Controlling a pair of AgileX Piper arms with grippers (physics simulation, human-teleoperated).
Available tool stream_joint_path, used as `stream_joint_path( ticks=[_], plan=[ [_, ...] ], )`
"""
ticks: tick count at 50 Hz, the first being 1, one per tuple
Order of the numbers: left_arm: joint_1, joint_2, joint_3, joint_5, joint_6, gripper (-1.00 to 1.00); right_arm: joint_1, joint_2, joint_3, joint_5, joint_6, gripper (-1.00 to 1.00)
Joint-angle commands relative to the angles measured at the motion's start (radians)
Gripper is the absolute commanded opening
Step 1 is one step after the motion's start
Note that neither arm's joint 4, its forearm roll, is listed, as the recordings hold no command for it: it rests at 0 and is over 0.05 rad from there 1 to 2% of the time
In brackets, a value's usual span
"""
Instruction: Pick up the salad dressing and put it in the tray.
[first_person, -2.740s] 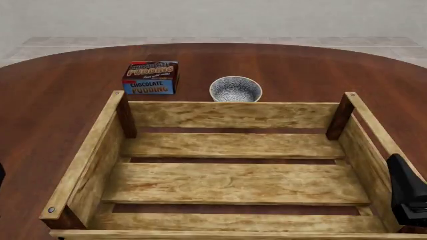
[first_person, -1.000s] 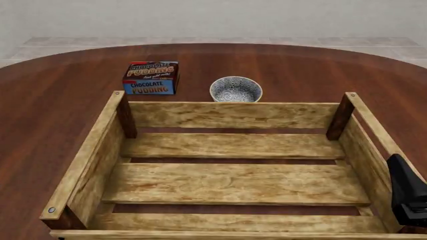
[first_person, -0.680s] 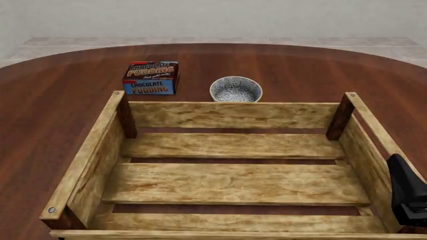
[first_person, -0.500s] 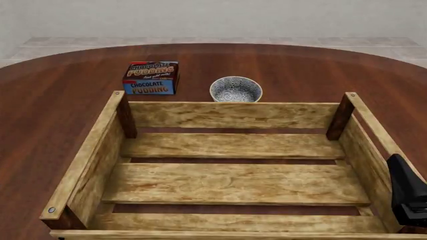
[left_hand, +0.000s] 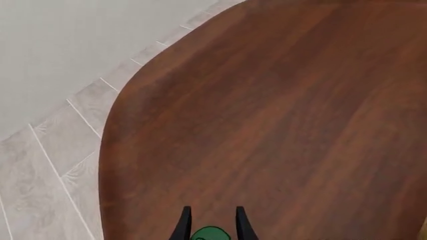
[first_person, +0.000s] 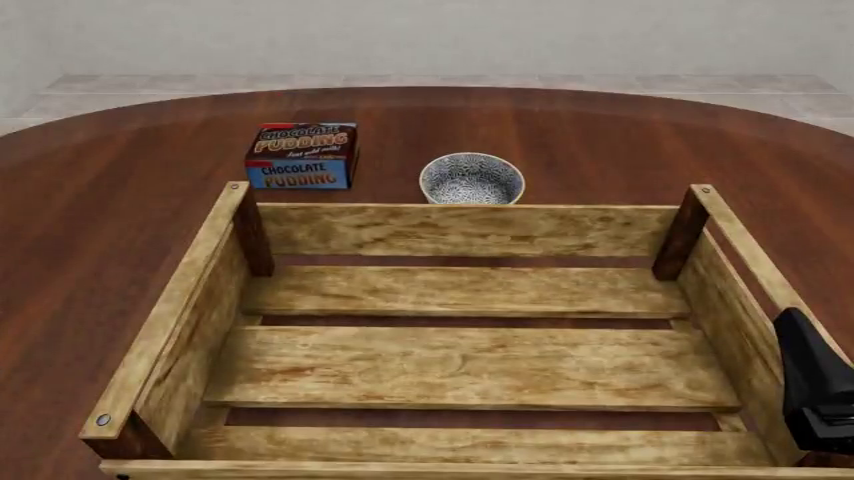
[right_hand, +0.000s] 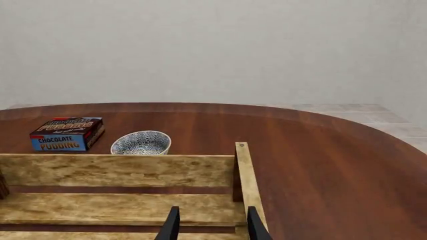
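The salad dressing shows only as its dark green cap (left_hand: 210, 234), sitting between the two dark fingers of my left gripper (left_hand: 210, 227), which looks shut on the bottle above the bare tabletop. The bottle's body is hidden. Neither it nor the left gripper shows in the front view. The tray (first_person: 461, 232) is a large light wooden crate at the table's middle, with nothing in it; it also shows in the right wrist view (right_hand: 120, 170). My right gripper (right_hand: 210, 225) is open and empty over the tray's right wall, and it is a dark shape at the right edge of the front view (first_person: 814, 395).
A blue-and-red chocolate pudding box (first_person: 303, 155) and a small round speckled bowl (first_person: 471, 179) stand just behind the tray's far wall. The round table's edge (left_hand: 110, 145) curves near my left gripper, with tiled floor beyond it.
A dark sliver of the left arm at the front view's left edge 2.7 s ago has gone. Over the last second nothing has moved in the front view.
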Motion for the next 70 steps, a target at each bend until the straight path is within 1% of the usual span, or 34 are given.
stream_joint_path(
  ticks=[1,5,7,13,20,23,28,41,43,44,46,49,51,52,53,56,58,59,66,70],
  plan=[
    [-0.039,-0.158,-0.016,0.099,0.028,-1.00,0.000,0.000,0.000,0.000,0.000,1.00],
    [-0.059,-0.180,-0.033,0.123,0.034,-1.00,0.000,0.000,0.000,0.000,0.000,1.00],
    [-0.068,-0.191,-0.060,0.139,0.041,-1.00,0.000,0.000,0.000,0.000,0.000,1.00],
    [-0.082,-0.180,-0.090,0.134,0.042,-1.00,0.000,0.000,0.000,0.000,0.000,1.00],
    [-0.111,-0.144,-0.146,0.112,0.051,-1.00,0.000,0.000,0.000,0.000,0.000,1.00],
    [-0.129,-0.119,-0.165,0.099,0.050,-1.00,0.000,0.000,0.000,0.000,0.000,1.00],
    [-0.147,-0.040,-0.186,0.035,0.049,-1.00,0.000,0.000,0.000,0.000,0.000,1.00],
    [-0.206,0.111,-0.310,-0.044,0.065,-1.00,0.000,0.000,0.000,0.000,0.000,1.00],
    [-0.209,0.117,-0.322,-0.044,0.066,-1.00,0.000,0.000,0.000,0.000,0.000,1.00],
    [-0.211,0.136,-0.358,-0.044,0.068,-1.00,0.000,0.000,0.000,0.000,0.000,1.00],
    [-0.214,0.138,-0.371,-0.041,0.070,-1.00,0.000,0.000,0.000,0.000,0.000,1.00],
    [-0.236,0.150,-0.428,-0.032,0.088,-1.00,0.000,0.000,0.000,0.000,0.000,1.00],
    [-0.243,0.156,-0.438,-0.032,0.092,-1.00,0.000,0.000,0.000,0.000,0.000,1.00],
    [-0.268,0.183,-0.465,-0.027,0.085,-1.00,0.000,0.000,0.000,0.000,0.000,1.00],
    [-0.268,0.184,-0.466,-0.027,0.085,-1.00,0.000,0.000,0.000,0.000,0.000,1.00],
    [-0.312,0.240,-0.507,-0.037,0.083,-1.00,0.000,0.000,0.000,0.000,0.000,1.00],
    [-0.325,0.253,-0.525,-0.036,0.087,-1.00,0.000,0.000,0.000,0.000,0.000,1.00],
    [-0.325,0.253,-0.525,-0.036,0.087,-1.00,0.000,0.000,0.000,0.000,0.000,1.00],
    [-0.386,0.260,-0.621,0.014,0.093,-1.00,0.000,0.000,0.000,0.000,0.000,1.00],
    [-0.443,0.250,-0.651,0.047,0.094,-1.00,0.000,0.000,0.000,0.000,0.000,1.00]
  ],
)
